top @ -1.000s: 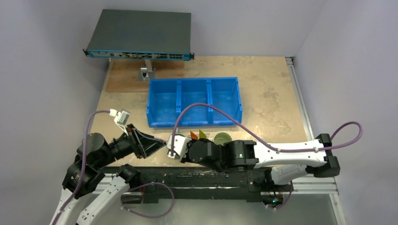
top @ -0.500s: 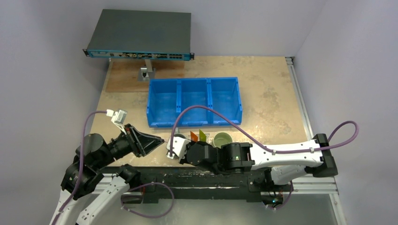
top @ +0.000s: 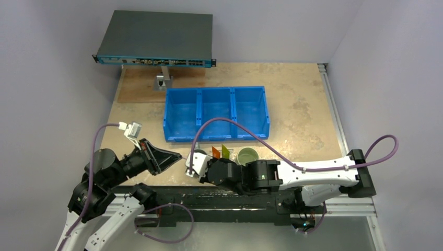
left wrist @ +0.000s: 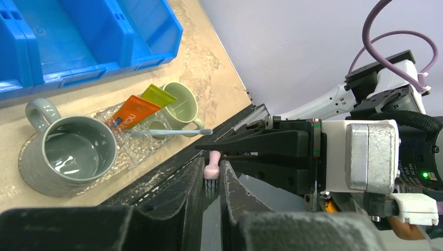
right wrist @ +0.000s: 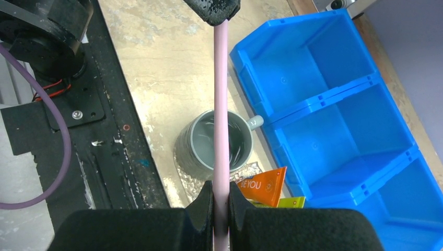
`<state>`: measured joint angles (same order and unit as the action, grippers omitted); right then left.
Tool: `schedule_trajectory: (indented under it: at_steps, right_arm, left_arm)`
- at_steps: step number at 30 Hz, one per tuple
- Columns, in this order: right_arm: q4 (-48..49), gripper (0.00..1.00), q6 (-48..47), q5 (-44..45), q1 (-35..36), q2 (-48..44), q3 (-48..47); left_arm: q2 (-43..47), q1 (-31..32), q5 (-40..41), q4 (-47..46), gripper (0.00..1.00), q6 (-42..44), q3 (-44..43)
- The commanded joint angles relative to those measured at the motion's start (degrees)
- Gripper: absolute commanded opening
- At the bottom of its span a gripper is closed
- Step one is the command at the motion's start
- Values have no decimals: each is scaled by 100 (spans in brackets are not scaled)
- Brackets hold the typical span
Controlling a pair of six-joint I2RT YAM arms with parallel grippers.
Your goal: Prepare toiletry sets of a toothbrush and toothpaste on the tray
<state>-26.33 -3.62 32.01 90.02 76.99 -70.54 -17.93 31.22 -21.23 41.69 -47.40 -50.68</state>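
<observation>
A pink toothbrush [right wrist: 221,104] is held at both ends above the table's near edge. My right gripper [right wrist: 221,191] is shut on its handle. My left gripper [left wrist: 211,168] is shut on its bristle head [left wrist: 212,171]. Just beyond lies the clear pebbled tray [left wrist: 140,152]. On it stand a grey mug [left wrist: 68,154] and a pale-green mug [left wrist: 182,104]. An orange tube [left wrist: 131,113] and a green tube [left wrist: 156,94] lean between the mugs. A pale toothbrush [left wrist: 172,133] lies across the tray. In the top view the two grippers meet near the grey mug [top: 197,153].
A blue three-compartment bin [top: 217,112] sits behind the tray. A dark network switch [top: 156,36] on a metal stand [top: 164,79] is at the back left. The black base rail [top: 219,196] runs along the near table edge under both grippers.
My left gripper's jaws have closed onto the toothbrush's bristle head. The right arm has drawn slightly left, uncovering more of the pale-green mug.
</observation>
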Motion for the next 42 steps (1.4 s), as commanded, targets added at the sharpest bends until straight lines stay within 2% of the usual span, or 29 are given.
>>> schedule_trajectory:
  at_steps: [1, 5, 8, 11, 22, 29, 42]
  right_arm:
    - [154, 0, 146, 117, 29, -50, 105]
    - [197, 3, 184, 121, 28, -116, 165]
    - [253, 20, 228, 136, 33, -221, 227]
    - [262, 33, 258, 162, 33, -351, 280]
    - [651, 56, 289, 161, -22, -1218, 681]
    - [727, 55, 904, -520, -1052, -1561, 789]
    - [844, 56, 1188, -550, -1881, -1507, 894]
  left_arm:
    - [-83, 18, -118, -93, 0, 87, -38]
    - [-80, 20, -128, -82, 0, 146, -35]
    - [-62, 20, -158, -64, 0, 189, -35]
    - [-61, 20, -138, -23, 0, 276, -31]
    - [-159, 24, -159, 146, 0, 598, -86]
    - [-321, 24, -451, 145, 0, 953, -130]
    - [-653, 134, -172, 230, 0, 1103, -566]
